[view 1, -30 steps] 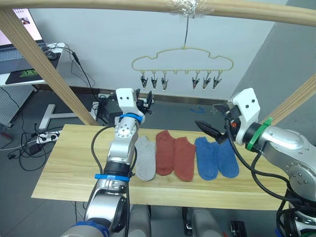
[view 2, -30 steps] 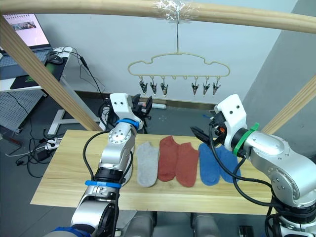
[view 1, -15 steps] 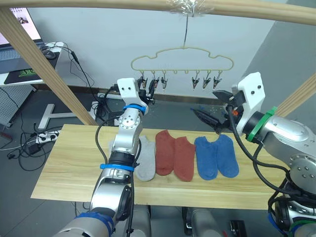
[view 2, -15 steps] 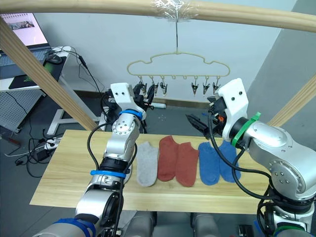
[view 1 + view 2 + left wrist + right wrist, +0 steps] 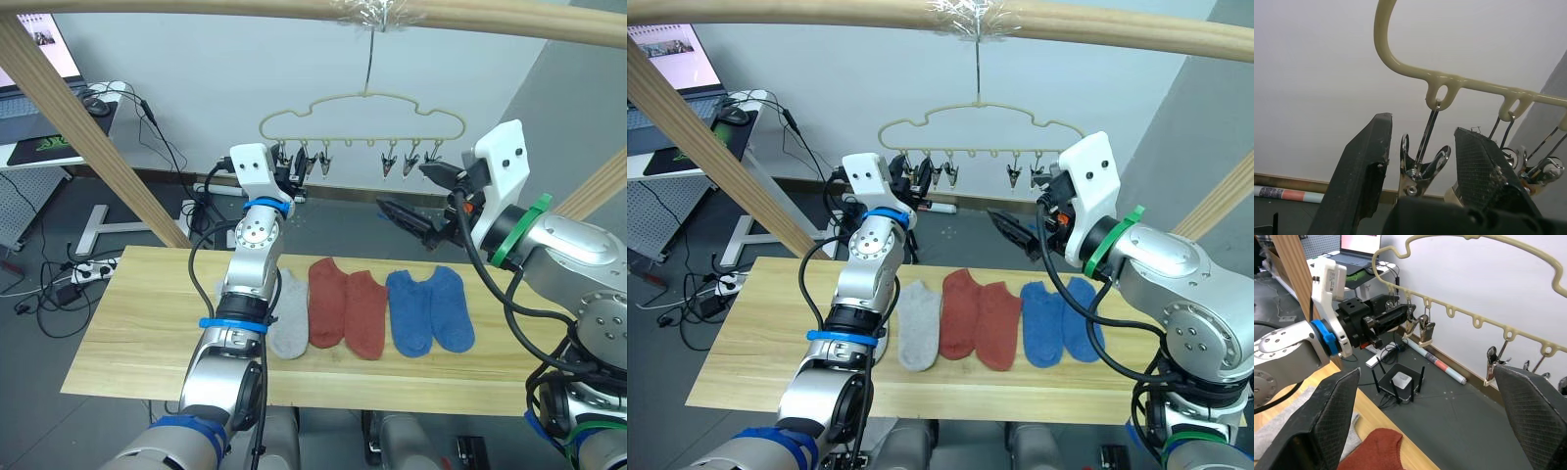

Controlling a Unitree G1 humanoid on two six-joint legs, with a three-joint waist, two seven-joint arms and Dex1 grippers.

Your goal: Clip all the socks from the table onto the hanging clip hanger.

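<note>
The pale yellow clip hanger (image 5: 364,96) hangs by its hook from the top pole, with several metal clips in a row. My left gripper (image 5: 291,176) is raised to the leftmost clips. In the left wrist view it stands open (image 5: 1422,125) with one clip (image 5: 1420,169) between its fingers, and neither finger touches it. My right gripper (image 5: 416,201) is open and holds nothing, hovering below the right-hand clips. On the table (image 5: 147,313) lie two grey socks (image 5: 289,313), two rust-red socks (image 5: 326,302) and two blue socks (image 5: 431,308), side by side.
Round wooden poles frame the space: one overhead (image 5: 196,8), one slanting at the left (image 5: 88,127), one at the right (image 5: 598,186). A desk with a laptop (image 5: 39,98) stands at the back left. Cables and a router (image 5: 1400,382) lie on the floor behind the table.
My left gripper has risen a little, up to the leftmost clips. My right gripper has lifted and drifted left. The socks have not moved.
</note>
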